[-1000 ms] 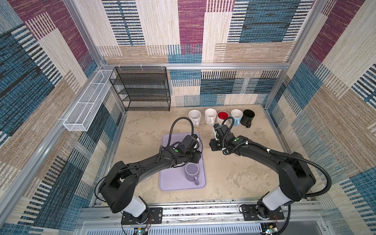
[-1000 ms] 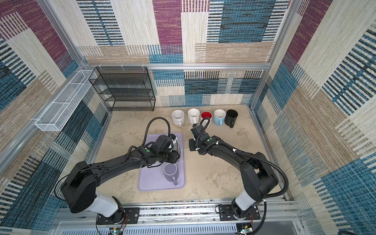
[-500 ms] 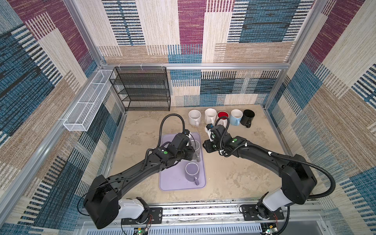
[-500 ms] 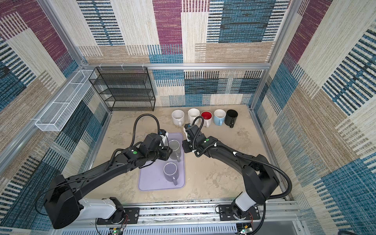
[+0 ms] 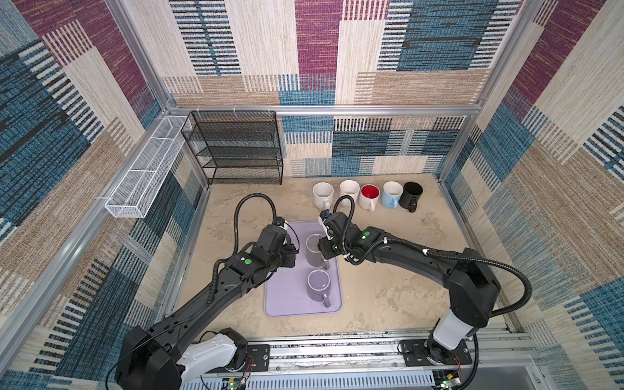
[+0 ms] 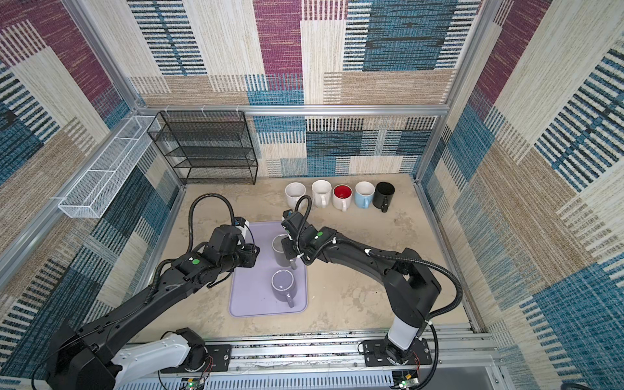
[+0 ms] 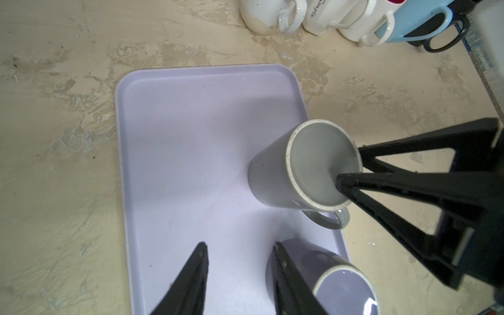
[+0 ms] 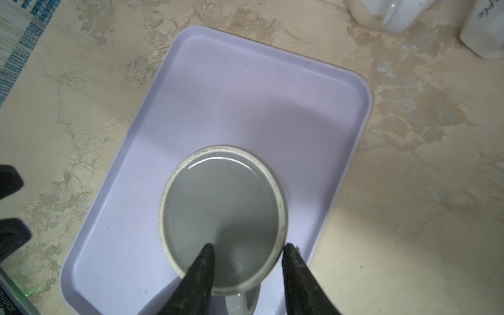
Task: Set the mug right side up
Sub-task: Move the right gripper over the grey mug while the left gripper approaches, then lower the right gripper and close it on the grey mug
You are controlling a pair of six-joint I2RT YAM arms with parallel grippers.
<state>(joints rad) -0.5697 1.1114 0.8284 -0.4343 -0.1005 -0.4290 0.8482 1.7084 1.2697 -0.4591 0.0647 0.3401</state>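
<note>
Backing the left gripper off the grey mug, now standing mouth-up on the tray in both top views. Left wrist: showing those jaws parted, empty. Right wrist: straddling its rim with the right gripper, unclamped.

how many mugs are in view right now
7. Five stand in a row by the back wall: speckled white mug, white mug, red-lined mug, light blue mug, black mug. Two stand on the lavender tray: grey mug farther back, purple mug nearer the robot. None seems hidden.
</note>
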